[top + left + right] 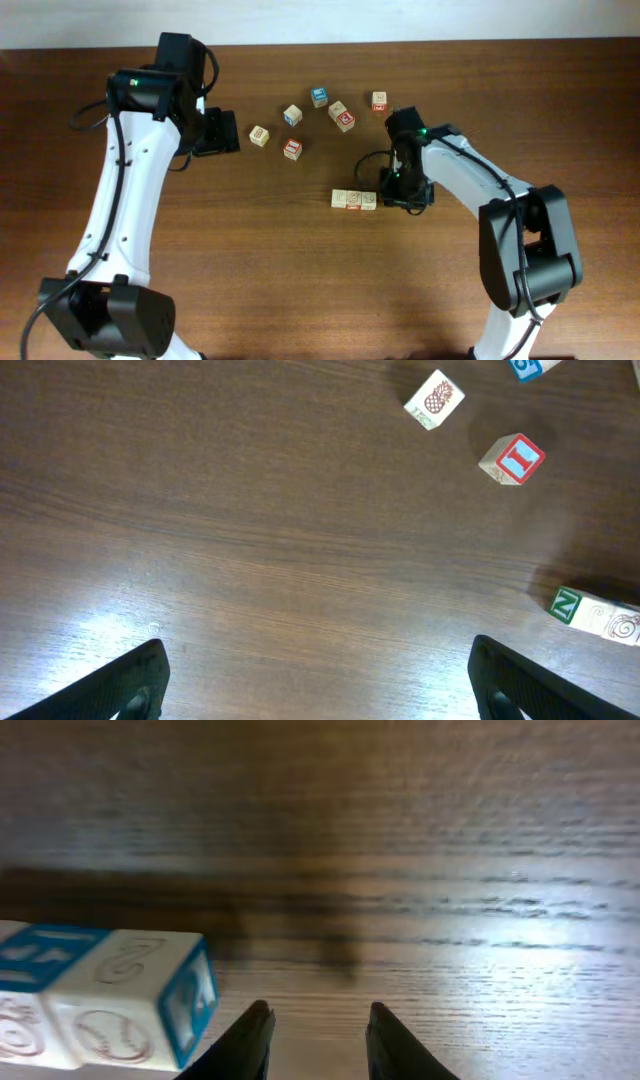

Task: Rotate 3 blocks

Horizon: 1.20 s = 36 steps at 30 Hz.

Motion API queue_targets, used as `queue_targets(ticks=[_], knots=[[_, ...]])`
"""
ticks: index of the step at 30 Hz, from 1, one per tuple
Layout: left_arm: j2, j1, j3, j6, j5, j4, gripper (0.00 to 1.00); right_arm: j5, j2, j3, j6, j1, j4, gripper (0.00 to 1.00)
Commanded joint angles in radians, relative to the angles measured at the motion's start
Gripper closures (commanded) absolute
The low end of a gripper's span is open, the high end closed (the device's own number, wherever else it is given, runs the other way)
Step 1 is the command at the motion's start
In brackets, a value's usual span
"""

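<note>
Only right wrist catches a blue end on the blocks (110,1010); overhead, row runs left-right. Right gripper (318,1025) jaws barely parted, empty; left gripper (320,670) jaws spread wide.

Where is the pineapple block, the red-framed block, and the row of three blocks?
pineapple block (434,400), left wrist view, on its pineapple face.
red-framed block (513,458), left wrist view, on its red-framed top face.
row of three blocks (354,200), overhead view, on the middle block's top.
</note>
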Motion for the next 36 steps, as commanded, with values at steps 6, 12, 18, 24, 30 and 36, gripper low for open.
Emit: queue_targets(ticks=[6, 12, 18, 24, 30, 36], knots=[[0.009, -0.006, 0.002, -0.010, 0.008, -0.002, 0.06, -0.065, -0.001, -0.026, -0.006, 0.040, 0.132, 0.68], [0.009, -0.006, 0.002, -0.010, 0.008, -0.009, 0.06, -0.066, -0.001, -0.026, -0.006, 0.057, 0.193, 0.68], [0.009, -0.006, 0.002, -0.056, 0.012, -0.025, 0.07, -0.065, -0.003, 0.145, -0.082, 0.006, 0.003, 0.62], [0.076, -0.025, -0.143, -0.122, 0.134, 0.040, 1.00, -0.065, -0.002, 0.257, -0.097, -0.039, -0.167, 0.58], [0.074, -0.072, -0.257, -0.019, 0.306, 0.229, 1.00, -0.366, -0.007, 0.257, -0.307, -0.139, -0.157, 0.70], [0.074, -0.128, -0.329, -0.041, 0.370, 0.297, 1.00, -0.405, -0.016, 0.171, -0.373, -0.230, -0.142, 0.73]])
